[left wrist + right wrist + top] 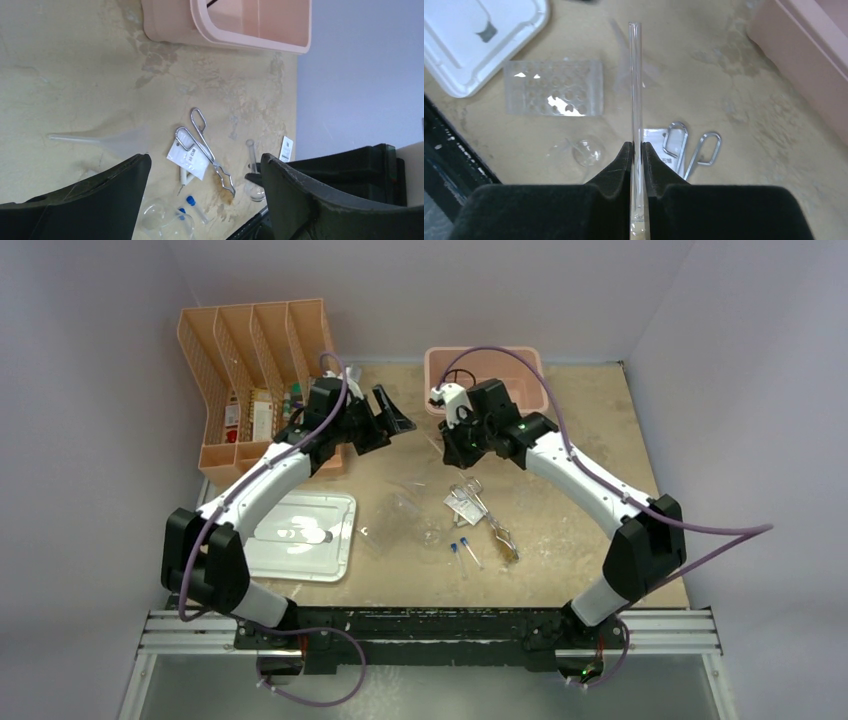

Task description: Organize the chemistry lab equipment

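Observation:
My right gripper (636, 146) is shut on a thin clear glass tube (635, 75) and holds it above the table; in the top view the gripper (448, 440) is in front of the pink bin. My left gripper (390, 418) is open and empty, raised beside the orange organizer; its fingers (107, 192) frame the table below. On the table lie the metal tongs (478, 502), a clear plastic tray (553, 88), a tiny glass dish (586, 151), two blue-capped vials (462, 552) and a brush (505, 545). A clear funnel (107, 140) lies left of the tongs (206, 149).
A pink bin (487, 375) stands at the back middle. An orange file organizer (255, 360) stands at the back left. A flat white lid (300, 533) lies front left. A white packet (189, 157) lies under the tongs.

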Available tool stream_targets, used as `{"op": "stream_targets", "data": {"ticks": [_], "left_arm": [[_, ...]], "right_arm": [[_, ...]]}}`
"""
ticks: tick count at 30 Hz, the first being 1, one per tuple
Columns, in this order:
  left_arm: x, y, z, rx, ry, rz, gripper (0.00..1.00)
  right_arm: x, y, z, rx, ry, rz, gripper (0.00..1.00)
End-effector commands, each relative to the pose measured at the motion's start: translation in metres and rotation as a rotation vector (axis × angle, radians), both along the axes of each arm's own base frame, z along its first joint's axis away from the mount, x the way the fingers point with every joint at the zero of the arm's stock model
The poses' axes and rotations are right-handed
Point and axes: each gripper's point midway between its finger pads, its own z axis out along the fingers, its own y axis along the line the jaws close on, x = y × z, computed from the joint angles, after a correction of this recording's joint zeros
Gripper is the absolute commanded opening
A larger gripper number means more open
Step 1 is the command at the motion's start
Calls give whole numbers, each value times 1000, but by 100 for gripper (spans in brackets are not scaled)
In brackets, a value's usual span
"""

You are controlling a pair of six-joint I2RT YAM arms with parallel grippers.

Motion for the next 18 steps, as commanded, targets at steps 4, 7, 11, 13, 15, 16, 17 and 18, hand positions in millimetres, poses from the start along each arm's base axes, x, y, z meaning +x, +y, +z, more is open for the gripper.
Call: {"op": "stream_targets", "data": {"ticks": [4, 7, 11, 13, 15, 16, 17, 18], "left_arm": [[-1, -30, 23, -124, -9, -82, 70], [-3, -32, 19, -130, 10, -93, 58], [-4, -35, 15, -146, 32, -98, 38], [-5, -37, 14, -160, 44, -109, 34], [-6, -38, 10, -165, 58, -111, 33], [-6, -39, 10, -169, 62, -112, 33], [-6, -39, 10, -172, 63, -113, 33], [-6, -40, 10, -178, 67, -115, 33]], "right_arm": [[-5, 42, 21, 50, -35, 143, 6], [-4, 46, 22, 53, -46, 154, 7], [-5, 50, 24, 63, -52, 167, 7], [-4, 51, 25, 66, -55, 168, 7], [-4, 52, 27, 73, -59, 173, 7], [-4, 53, 28, 77, -60, 176, 7], [-3, 54, 29, 81, -62, 178, 7], [-3, 55, 29, 84, -63, 180, 7]]}}
